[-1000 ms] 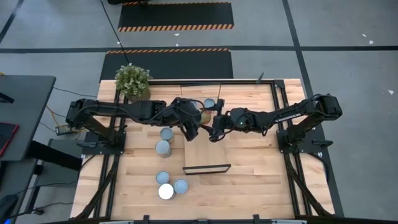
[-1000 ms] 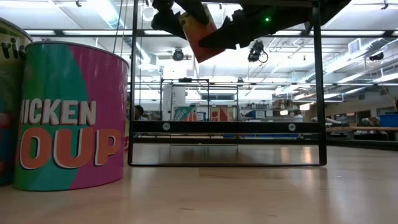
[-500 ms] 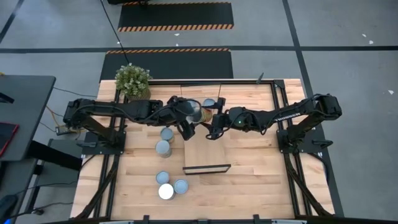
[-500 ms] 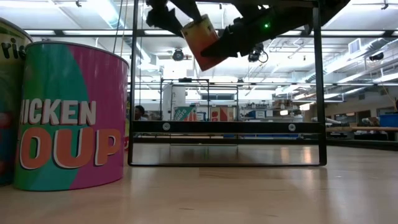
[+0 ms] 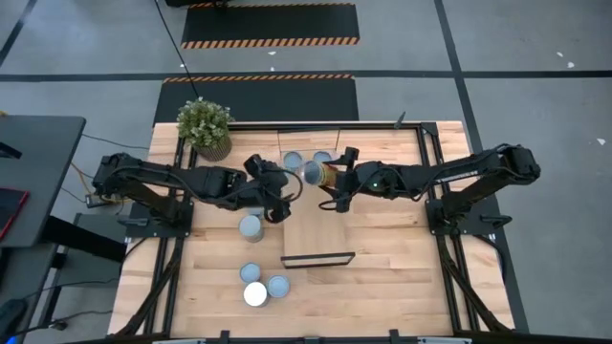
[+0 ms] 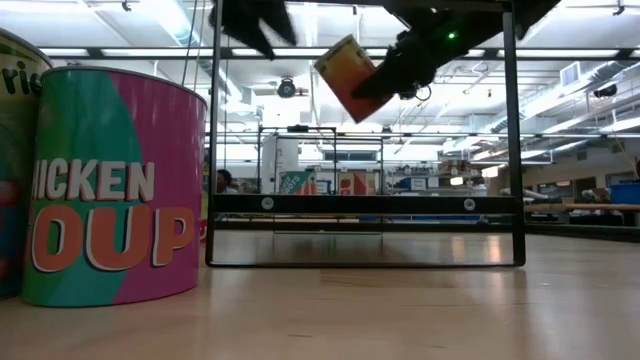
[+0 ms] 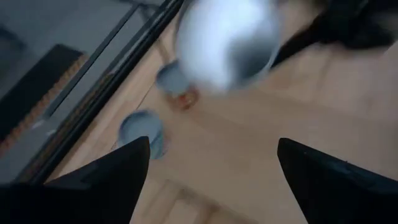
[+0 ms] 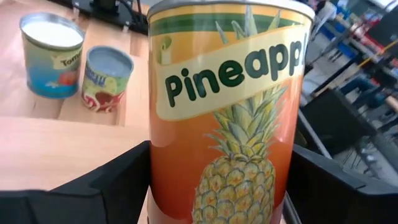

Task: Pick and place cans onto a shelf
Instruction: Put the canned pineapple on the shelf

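The pineapple can (image 8: 229, 106) hangs tilted above the shelf (image 5: 317, 212), clamped between my right gripper (image 5: 332, 183)'s fingers. I judge it could land askew and topple, or knock the two cans (image 5: 307, 160) already standing at the shelf's far end. My left gripper (image 5: 278, 198), jaws spread wide and empty, sits just beside the shelf's left edge, its arm reaching in high.

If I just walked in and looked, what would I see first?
Probably the pineapple can, held tilted in the air by the right gripper above the far end of the shelf. Next, the big pink and green soup can standing right by the low camera. The left gripper hangs open beside the held can.
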Robot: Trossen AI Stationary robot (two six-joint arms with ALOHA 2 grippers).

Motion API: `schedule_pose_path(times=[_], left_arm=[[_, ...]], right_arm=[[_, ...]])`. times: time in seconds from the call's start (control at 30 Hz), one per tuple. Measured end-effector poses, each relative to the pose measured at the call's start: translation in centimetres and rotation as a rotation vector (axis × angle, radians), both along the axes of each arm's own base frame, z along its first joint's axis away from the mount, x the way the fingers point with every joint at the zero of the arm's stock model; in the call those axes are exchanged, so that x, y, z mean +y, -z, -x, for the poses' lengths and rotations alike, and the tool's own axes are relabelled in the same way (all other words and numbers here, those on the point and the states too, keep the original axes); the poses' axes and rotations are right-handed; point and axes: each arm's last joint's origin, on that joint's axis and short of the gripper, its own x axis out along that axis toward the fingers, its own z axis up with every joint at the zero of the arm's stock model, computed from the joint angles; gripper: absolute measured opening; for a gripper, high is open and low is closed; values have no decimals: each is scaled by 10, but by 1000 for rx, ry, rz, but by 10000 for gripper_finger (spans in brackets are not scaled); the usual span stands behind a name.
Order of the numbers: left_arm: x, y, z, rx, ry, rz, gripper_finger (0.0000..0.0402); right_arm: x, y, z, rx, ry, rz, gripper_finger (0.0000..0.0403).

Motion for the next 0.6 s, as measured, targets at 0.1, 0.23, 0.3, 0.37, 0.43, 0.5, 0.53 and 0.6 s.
schedule_pose_path(times=[0.1, 0.23, 0.3, 0.37, 0.43, 0.5, 0.53, 0.6], left_arm=[[1, 7, 2, 6, -55, -32, 359], [4, 9, 0, -25, -81, -32, 359], [6, 6, -3, -64, -85, -28, 359], [7, 3, -7, -103, -72, -33, 359], [6, -1, -11, -140, -45, -40, 359], [5, -3, -13, -163, -18, -45, 359], [5, -3, -16, -172, -12, -51, 359], [6, -2, -20, -170, 9, -60, 359]], right_arm=[[4, -1, 10, -27, -31, -32, 329], [9, 1, 20, -150, -142, -103, 329], [10, 4, 23, -210, -177, -120, 329], [11, 9, 25, -251, -195, -127, 329], [11, 12, 24, -294, -203, -126, 329], [11, 15, 23, -321, -214, -132, 329], [12, 17, 20, -329, -231, -140, 329], [12, 21, 15, -324, -248, -154, 329]])
